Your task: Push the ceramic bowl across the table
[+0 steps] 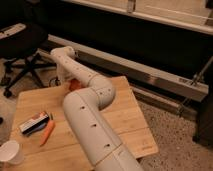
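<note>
The table (127, 117), a square top of light bamboo planks, fills the lower centre of the camera view and stands on a speckled floor. Behind it a long pale rail (150, 70) runs along the base of a dark wall.

The robot arm (90, 115) is the largest object over the table. Its white segmented body enters from the bottom edge, rises to a bend above the table's middle, then reaches back and left toward the far-left corner. It covers much of the tabletop's centre.

A black office chair (22, 47) stands on the floor beyond the table's left side, apart from it.

The gripper (64, 79) hangs down at the arm's far end, at the far-left edge of the table. How its fingers stand cannot be told from this view. It appears close against the bowl; actual contact cannot be confirmed.

A white paper cup (11, 152) sits at the near-left corner. A flat packet (35, 123) with black, white and red markings lies on the left part of the table, and an orange carrot (47, 132) lies just beside it, on its near side.

The ceramic bowl (74, 85) shows only as a red-orange patch near the far edge of the table, just right of the gripper and largely hidden by the arm's forward link.
</note>
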`<action>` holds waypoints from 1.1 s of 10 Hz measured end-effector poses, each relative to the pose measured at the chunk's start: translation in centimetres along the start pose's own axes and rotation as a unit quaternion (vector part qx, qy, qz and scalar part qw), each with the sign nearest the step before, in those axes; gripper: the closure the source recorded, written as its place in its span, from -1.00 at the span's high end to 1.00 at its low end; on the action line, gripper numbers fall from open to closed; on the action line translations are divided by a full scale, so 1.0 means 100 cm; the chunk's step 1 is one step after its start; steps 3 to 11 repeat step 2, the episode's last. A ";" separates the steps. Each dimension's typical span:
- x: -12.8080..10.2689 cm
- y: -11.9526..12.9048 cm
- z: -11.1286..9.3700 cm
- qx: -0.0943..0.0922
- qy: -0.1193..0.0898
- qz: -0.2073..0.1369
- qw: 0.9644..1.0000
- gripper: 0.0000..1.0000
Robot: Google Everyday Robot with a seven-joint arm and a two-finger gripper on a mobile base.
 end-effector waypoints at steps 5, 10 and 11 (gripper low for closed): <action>0.005 0.006 -0.001 -0.001 0.001 0.007 1.000 -0.90; 0.005 0.006 -0.001 -0.001 0.001 0.007 1.000 -0.90; 0.005 0.006 -0.001 -0.001 0.001 0.007 1.000 -0.90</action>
